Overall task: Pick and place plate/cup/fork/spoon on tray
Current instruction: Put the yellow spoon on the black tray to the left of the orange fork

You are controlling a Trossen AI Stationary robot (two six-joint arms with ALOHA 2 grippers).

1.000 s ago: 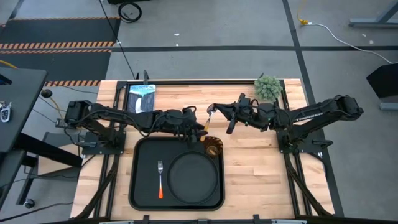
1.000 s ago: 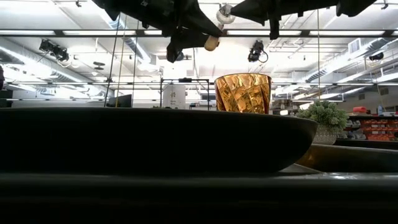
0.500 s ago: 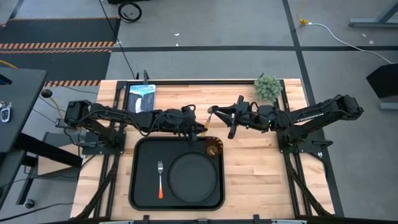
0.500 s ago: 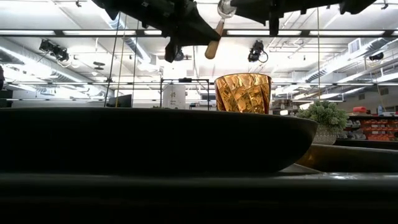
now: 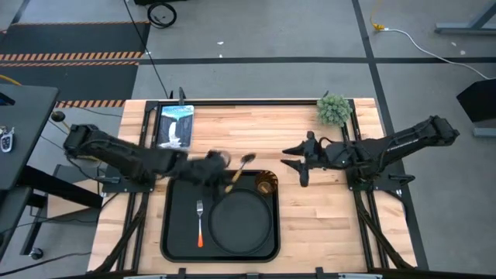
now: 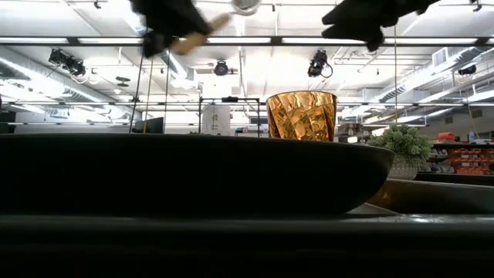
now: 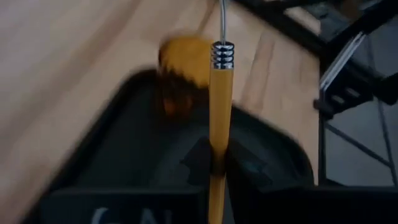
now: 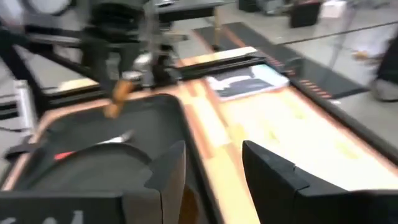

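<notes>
The black tray (image 5: 174,232) lies at the table's near middle. On it rest the round black plate (image 5: 242,219), the fork (image 5: 200,221) left of the plate, and the amber cup (image 5: 266,184), upright in the far right corner. My left gripper (image 5: 222,175) is shut on the yellow-handled spoon (image 5: 240,168), which hangs above the tray's far edge. The spoon's bowl (image 5: 248,159) points to the far right. My right gripper (image 5: 297,160) stands open over bare wood right of the cup, holding nothing. My left gripper pinches the spoon's handle near its free end (image 7: 216,155) between its two fingers. The handle runs straight out ahead, along the fingers, toward the table's right and far side. The spoon is lifted clear, above the tray and left of the cup (image 7: 183,68).
A small potted plant (image 5: 333,108) stands at the far right and a blue-white packet (image 5: 176,124) lies at the far left. Bare wood (image 5: 325,225) stretches right of the tray. In the low view the plate's rim (image 6: 193,174) fills the foreground below both grippers.
My right gripper has opened, let go of the spoon and drawn back toward the table's right edge. My left gripper alone now has the spoon and has carried it toward the left, to above the tray's far edge.
</notes>
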